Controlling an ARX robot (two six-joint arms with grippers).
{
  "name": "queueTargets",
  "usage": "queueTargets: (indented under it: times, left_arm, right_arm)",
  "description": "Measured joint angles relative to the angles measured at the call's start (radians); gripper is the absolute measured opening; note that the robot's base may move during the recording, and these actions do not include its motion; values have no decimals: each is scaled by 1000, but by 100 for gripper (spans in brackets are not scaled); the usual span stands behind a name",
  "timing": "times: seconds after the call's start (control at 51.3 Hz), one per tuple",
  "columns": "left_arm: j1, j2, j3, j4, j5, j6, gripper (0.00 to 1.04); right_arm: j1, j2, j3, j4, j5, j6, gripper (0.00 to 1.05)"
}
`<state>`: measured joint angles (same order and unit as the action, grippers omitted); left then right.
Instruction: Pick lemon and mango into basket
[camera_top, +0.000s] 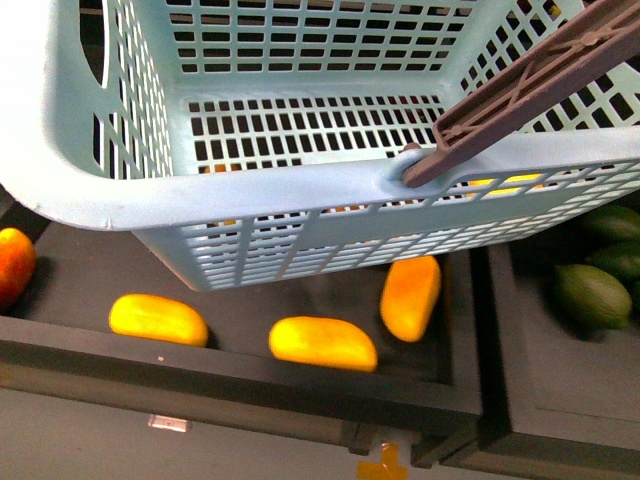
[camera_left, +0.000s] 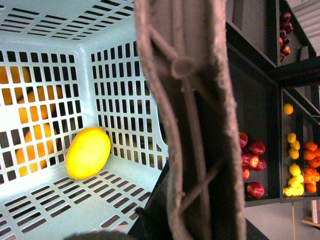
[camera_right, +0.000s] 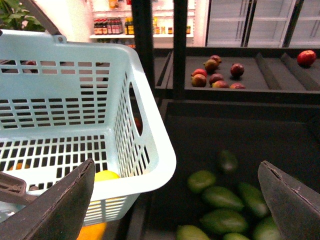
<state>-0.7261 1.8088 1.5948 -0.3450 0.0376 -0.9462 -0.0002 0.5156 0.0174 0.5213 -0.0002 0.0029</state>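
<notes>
Already lemon (camera_left: 88, 152) inside basket (camera_left: 86, 57), right gripper (camera_right: 175, 164) spread wide — left gripper's grip unclear

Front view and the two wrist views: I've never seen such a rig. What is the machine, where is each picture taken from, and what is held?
This is a robot with two arms, each ending in a gripper. The front view looks from its body over a turquoise basket onto a dark shelf with three yellow-orange mangoes. The left wrist camera looks into the basket, where a lemon lies; the brown handle fills the view so closely that I cannot tell whether the left gripper holds it. The right wrist camera shows the right gripper open and empty, with green fruits beyond.
</notes>
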Motion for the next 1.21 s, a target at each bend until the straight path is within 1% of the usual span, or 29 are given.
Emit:
queueTargets:
  times: [1.073, 1.21]
  left_arm:
    - [6, 0, 0, 0, -2, 0, 5]
    - [19, 0, 0, 0, -27, 8, 5]
  right_arm:
    - [0, 1, 0, 0, -5, 0, 96]
    - [1, 2, 0, -3, 5, 3, 96]
